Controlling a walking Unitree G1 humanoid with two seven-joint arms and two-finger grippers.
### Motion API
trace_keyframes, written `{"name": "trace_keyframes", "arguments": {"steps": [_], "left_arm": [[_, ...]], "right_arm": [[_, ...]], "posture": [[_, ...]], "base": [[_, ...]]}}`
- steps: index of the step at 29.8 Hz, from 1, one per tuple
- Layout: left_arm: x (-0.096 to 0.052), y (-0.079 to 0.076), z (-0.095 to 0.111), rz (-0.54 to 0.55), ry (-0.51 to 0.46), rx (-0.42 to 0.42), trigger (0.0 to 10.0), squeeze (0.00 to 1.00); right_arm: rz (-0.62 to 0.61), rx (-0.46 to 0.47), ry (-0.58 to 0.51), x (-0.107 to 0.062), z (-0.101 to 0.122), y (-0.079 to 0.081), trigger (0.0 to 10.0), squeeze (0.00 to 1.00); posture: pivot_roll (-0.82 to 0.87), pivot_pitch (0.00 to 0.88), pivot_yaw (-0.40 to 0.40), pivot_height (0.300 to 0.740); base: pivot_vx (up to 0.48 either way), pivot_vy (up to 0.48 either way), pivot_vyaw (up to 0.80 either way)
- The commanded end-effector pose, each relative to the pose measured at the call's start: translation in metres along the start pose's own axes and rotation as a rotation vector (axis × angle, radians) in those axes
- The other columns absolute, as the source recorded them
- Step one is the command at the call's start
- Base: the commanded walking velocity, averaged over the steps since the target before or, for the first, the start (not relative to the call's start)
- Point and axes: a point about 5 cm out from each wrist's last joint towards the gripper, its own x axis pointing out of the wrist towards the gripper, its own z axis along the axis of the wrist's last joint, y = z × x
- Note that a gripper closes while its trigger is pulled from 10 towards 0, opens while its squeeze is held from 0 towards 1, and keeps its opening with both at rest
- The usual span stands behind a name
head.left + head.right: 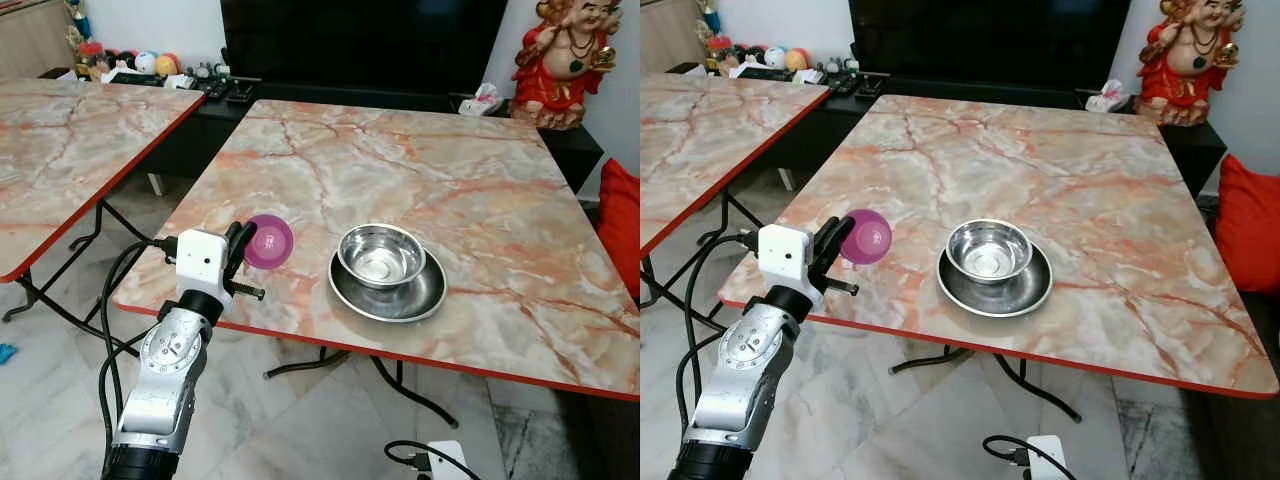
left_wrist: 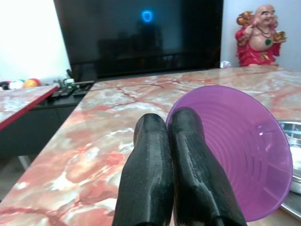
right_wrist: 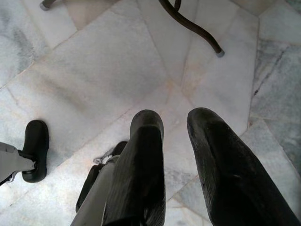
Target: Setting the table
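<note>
A purple plastic cup hangs tilted on its side just above the near left part of the marble table. My left gripper is shut on the purple cup, one black finger inside the rim and the other outside. To the cup's right a steel bowl rests in a steel plate near the table's front edge. My right gripper hangs idle over the marble floor, open with nothing between its fingers.
A second marble table stands to the left across a narrow gap. Behind are a dark TV, a low bench with remotes and a red figurine. A red cushion is at right; the white part and cable above the floor belong to my right gripper.
</note>
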Motion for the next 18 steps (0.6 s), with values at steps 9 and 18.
{"name": "trace_keyframes", "arguments": {"steps": [9, 18], "left_arm": [[0.0021, -0.0031, 0.0030, -0.018, -0.007, -0.006, 10.0, 0.00], [0.0018, -0.0048, 0.0028, -0.019, -0.008, -0.004, 10.0, 0.00]], "right_arm": [[0.000, 0.001, 0.006, 0.0000, -0.0008, -0.0020, 10.0, 0.00], [0.004, 0.002, -0.002, -0.0001, -0.0003, -0.0025, 10.0, 0.00]], "posture": [[0.12, 0.015, -0.030, 0.740], [0.12, 0.014, -0.034, 0.740]], "base": [[0.000, 0.000, -0.50], [0.000, 0.000, 0.00]]}}
